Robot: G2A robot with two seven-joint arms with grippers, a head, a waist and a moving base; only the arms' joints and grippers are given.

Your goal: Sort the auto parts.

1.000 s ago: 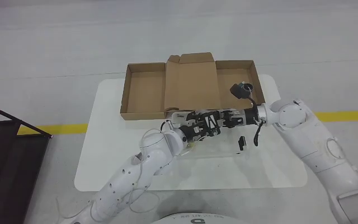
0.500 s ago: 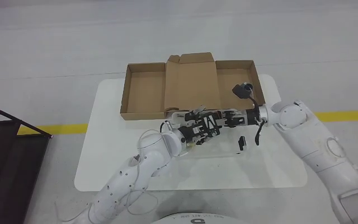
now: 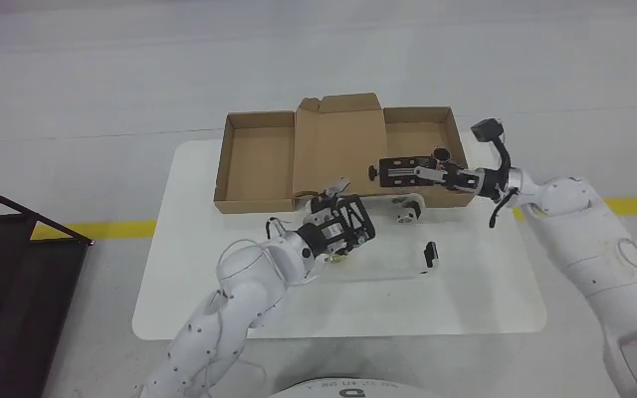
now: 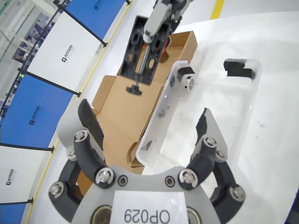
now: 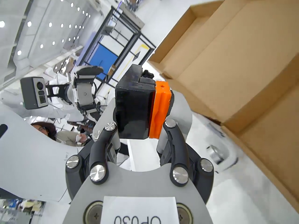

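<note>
Both arms have pulled apart since a second ago, when the two hands sat close together over the clear tray (image 4: pixel 153 115) at the middle of the bench (image 3: pixel 199 289). The right hand (image 5: pixel 143 117) has risen and swung toward the far edge of the bench. It carries a black part (image 3: pixel 400 171) with an orange insert and a screw rod through it. Its fingers are clamped on the part from both sides. The left hand (image 4: pixel 147 120) has drawn back toward the near left and hangs just above the near end of the tray, its fingers spread wide with nothing between them.

From above, the black part appears to sit over the right-hand compartment of the cardboard box (image 3: pixel 257 169), close to the box's front wall and still well up in the air. The box lies along the far edge of the bench, with the tray just in front of it.

I take this to mean the part has been passed or picked free and is on its way to a compartment, with the drop not yet made. A silver part (image 4: pixel 189 83) and a black piece (image 4: pixel 238 68) remain in the tray, so more sorting is left. The empty left hand looks placed to take one of them.
</note>
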